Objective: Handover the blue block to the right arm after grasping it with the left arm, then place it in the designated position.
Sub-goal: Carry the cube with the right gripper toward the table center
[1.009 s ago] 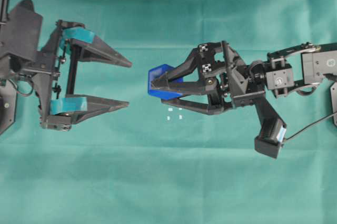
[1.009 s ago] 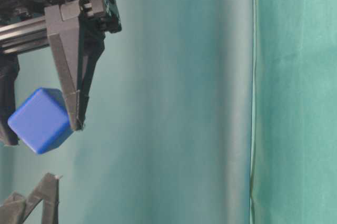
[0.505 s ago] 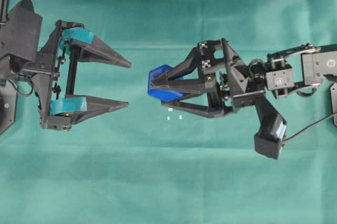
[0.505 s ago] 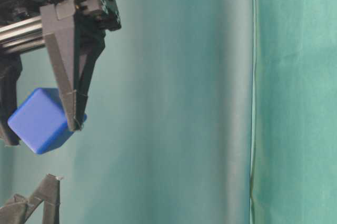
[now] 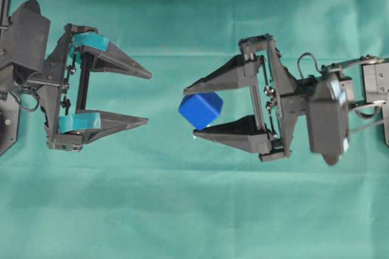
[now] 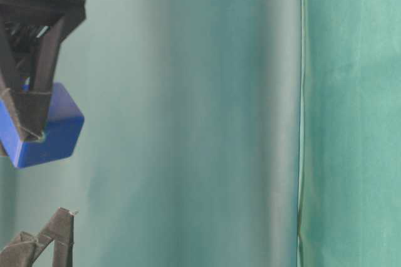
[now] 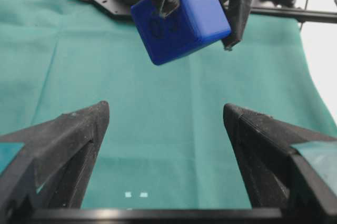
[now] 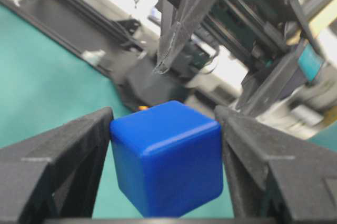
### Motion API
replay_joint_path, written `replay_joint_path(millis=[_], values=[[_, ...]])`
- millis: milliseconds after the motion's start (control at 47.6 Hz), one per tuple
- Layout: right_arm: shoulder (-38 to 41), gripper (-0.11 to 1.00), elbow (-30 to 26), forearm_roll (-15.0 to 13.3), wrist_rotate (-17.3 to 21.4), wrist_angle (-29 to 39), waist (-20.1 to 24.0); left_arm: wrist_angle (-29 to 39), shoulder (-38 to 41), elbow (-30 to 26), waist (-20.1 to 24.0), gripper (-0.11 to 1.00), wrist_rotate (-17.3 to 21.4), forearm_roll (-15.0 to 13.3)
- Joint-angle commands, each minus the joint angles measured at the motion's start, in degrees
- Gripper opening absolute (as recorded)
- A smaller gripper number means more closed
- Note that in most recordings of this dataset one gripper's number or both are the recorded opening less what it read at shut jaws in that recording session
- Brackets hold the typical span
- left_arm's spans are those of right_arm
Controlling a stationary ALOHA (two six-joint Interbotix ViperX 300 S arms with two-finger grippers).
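got the blue block (image 5: 201, 109) pinched in my right end effector (image 5: 193, 109), left end effector (image 5: 148, 97) wide open and holding nothing

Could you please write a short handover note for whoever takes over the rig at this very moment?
Left gripper: open, empty, drawn back on the left side of the green cloth.
Right gripper: shut on the blue block, held tilted above the cloth between its plain black fingers.
Done: the left arm's grasp and the handover; the block is with the right arm alone.
Left: lower the block onto the designated position; in the overhead view the block and gripper cover most of its white marks, so confirm alignment before releasing.
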Motion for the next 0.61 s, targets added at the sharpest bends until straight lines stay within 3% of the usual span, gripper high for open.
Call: replay_joint_path(millis=[0,147,231,589], values=[[-1.23,0.64,-1.32,0.62,5.8,0.7,0.09,-0.26,-0.26,-0.97,-0.09,1.0,0.09,0.0],[-1.23,0.64,-2.2,2.9,17.4,2.64,0.09,-0.26,-0.26,-0.97,-0.09,1.0,0.09,0.0],[-1.23,0.64,-2.37,2.72,22.24,4.22,0.09,-0.26,-0.18,-0.97,-0.09,1.0,0.09,0.0],[-1.23,0.64,-2.46,2.55,23.2,5.36,0.09,-0.26,-0.26,-0.97,-0.18,1.0,0.18,0.0]])
